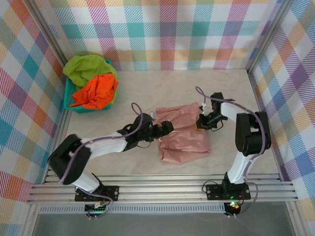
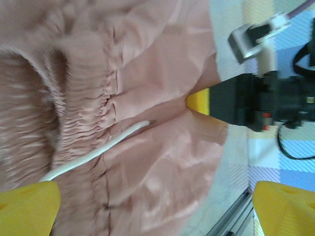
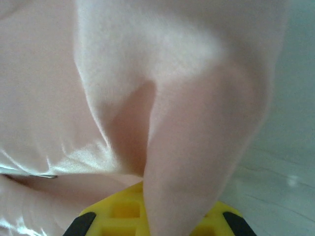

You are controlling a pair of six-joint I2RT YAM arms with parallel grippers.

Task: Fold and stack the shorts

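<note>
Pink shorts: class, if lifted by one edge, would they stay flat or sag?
Probably sag: the pink shorts crease and tent where the right gripper pinches them. Likely light: the thin cloth bunches easily at the waistband.

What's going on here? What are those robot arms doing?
Two robot arms are working on the pink shorts, which lie on the table. The right gripper is pinching the shorts' right edge. The left gripper hangs wide open over the waistband side. The orange shorts and green shorts sit bunched in the teal basket, not yet folded.
</note>
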